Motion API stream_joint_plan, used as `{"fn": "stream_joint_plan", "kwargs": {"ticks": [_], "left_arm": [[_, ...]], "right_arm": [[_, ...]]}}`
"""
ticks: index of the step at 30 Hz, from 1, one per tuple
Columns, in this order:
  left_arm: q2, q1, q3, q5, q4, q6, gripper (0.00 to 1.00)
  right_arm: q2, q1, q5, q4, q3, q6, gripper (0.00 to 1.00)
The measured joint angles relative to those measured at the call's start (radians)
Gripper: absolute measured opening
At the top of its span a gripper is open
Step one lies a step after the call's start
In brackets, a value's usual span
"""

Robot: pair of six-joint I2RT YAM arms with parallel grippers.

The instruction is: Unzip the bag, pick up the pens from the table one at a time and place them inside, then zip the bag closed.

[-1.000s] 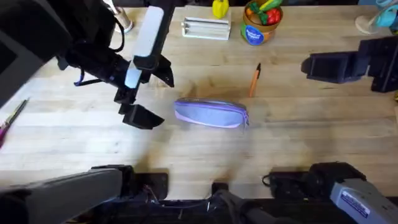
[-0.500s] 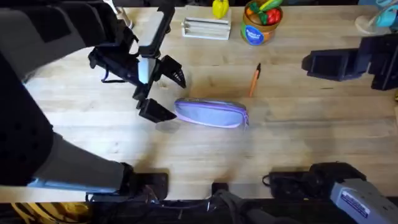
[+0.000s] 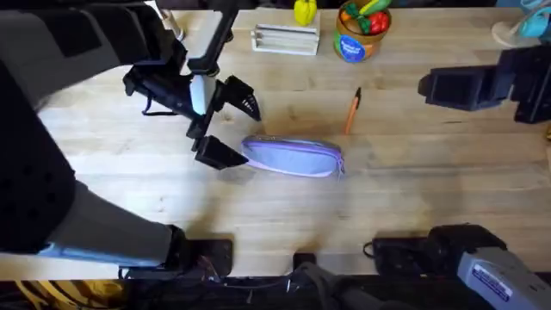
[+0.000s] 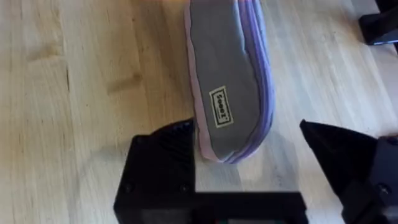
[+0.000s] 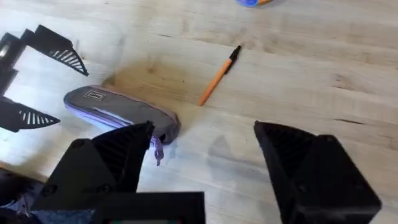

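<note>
We see the table carrying everything, plank grain running left-right in the overhead view. Left arm reaches across from the lower left, and the left gripper sits at the bag's left end with jaws wide, 1 finger on each side of that end, not touching fabric as far as we can tell. Our read: it's lining up to pin or grab that end so the bag can't slide while the zipper gets pulled.

The bag lies flat mid-table, long axis left-right, zipped shut. Zipper pull hangs off its right end, seen in the right wrist view as a small purple tab. That end faces the right arm, so the right side probably does the unzip.

Right gripper hovers high at the right edge of the table, jaws wide, holding nothing, well apart from the bag.

1 pen, orange barrel with black end, lies just beyond the bag toward the far side, near but not touching. No pens in the bag yet; we judge the task is at step 1.

Writing: a small rectangular label on the bag's side, letters too blurred to read.
</note>
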Motion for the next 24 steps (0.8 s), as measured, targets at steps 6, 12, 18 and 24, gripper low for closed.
{"fn": "stream_joint_plan", "kwargs": {"ticks": [6,12,18,24], "left_arm": [[0.019,0.000,0.000,0.001,-0.001,0.000,0.993],[0.064,0.000,0.000,-0.016,0.000,0.000,0.993],[0.069,0.000,0.000,-0.017,0.000,0.000,0.676],[0.069,-0.002,0.000,-0.021,0.005,0.004,0.048]], "right_arm": [[0.000,0.000,0.000,0.000,0.000,0.000,0.995],[0.000,0.000,0.000,0.001,0.000,-0.003,0.996],[0.000,0.000,0.000,0.020,0.000,-0.007,0.996],[0.000,0.000,0.000,0.013,0.000,-0.007,0.996]]}}
